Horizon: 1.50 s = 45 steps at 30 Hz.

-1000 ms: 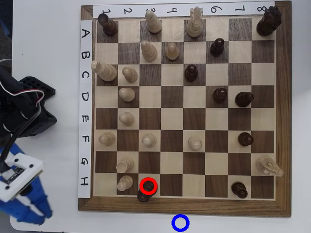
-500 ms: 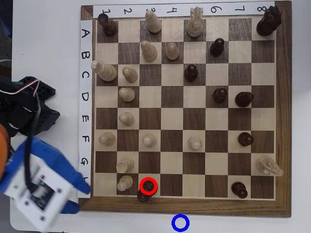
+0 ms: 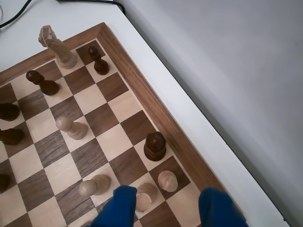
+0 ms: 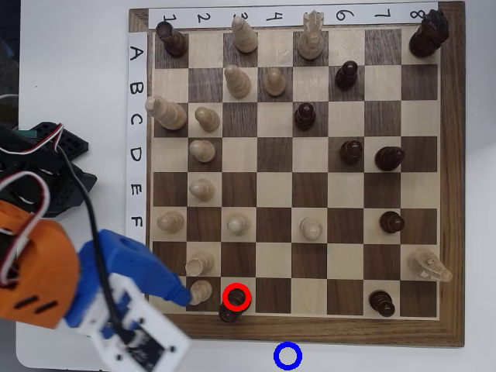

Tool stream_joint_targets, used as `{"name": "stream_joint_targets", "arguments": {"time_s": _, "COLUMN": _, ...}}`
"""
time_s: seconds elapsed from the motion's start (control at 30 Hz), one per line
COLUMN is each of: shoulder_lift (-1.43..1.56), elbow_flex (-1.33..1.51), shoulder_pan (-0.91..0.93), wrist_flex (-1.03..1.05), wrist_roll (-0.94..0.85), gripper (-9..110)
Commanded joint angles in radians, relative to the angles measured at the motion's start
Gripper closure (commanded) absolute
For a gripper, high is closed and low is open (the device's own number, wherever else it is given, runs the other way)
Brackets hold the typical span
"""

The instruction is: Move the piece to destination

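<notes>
Hovering low over a corner of the chessboard (image 3: 156,111) with the pincer (image 3: 169,208) spread apart and clamped on nothing. Showing, in the wrist view, two blue fingers (image 3: 118,208) at the bottom edge, with a pale pawn (image 3: 167,180) on the squares between them and another pale piece (image 3: 146,196) right against the left-hand finger. Finding the piece (image 3: 155,145), dark brown and round-headed, upright just past the fingertips, on a light square next to the wooden frame. Seen from overhead, standing in the bottom row of the board with a red ring (image 4: 237,287) drawn around its base, just right of a pale pawn that nearly meets the blue fingertip. Placing the destination (image 4: 277,356), a small blue ring, on the white surface (image 4: 70,77) below the frame, a little right of the piece and apart from it. Cannot tell from overhead how wide the jaws stand.
</notes>
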Motion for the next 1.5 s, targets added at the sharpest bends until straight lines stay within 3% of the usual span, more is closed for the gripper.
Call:
{"name": "stream_joint_targets", "arguments": {"time_s": 0.0, "shoulder_lift": -0.144, "elbow_flex": -0.252, "shoulder_pan": -0.054, "wrist_flex": -0.002, "wrist_roll": 0.06, "gripper": 81}}
{"name": "stream_joint_targets", "arguments": {"time_s": 0.37, "shoulder_lift": -0.161, "elbow_flex": -0.1, "shoulder_pan": -0.026, "wrist_flex": -0.06, "wrist_roll": 0.008, "gripper": 77}}
{"name": "stream_joint_targets", "arguments": {"time_s": 0.6, "shoulder_lift": -0.126, "elbow_flex": 0.097, "shoulder_pan": -0.015, "wrist_flex": -0.261, "wrist_roll": -0.043, "gripper": 76}}
{"name": "stream_joint_targets", "arguments": {"time_s": 1.1, "shoulder_lift": -0.164, "elbow_flex": 0.236, "shoulder_pan": -0.034, "wrist_flex": -0.515, "wrist_roll": -0.067, "gripper": 75}}
{"name": "stream_joint_targets", "arguments": {"time_s": 1.47, "shoulder_lift": -0.236, "elbow_flex": 0.25, "shoulder_pan": -0.037, "wrist_flex": -0.557, "wrist_roll": -0.083, "gripper": 74}}
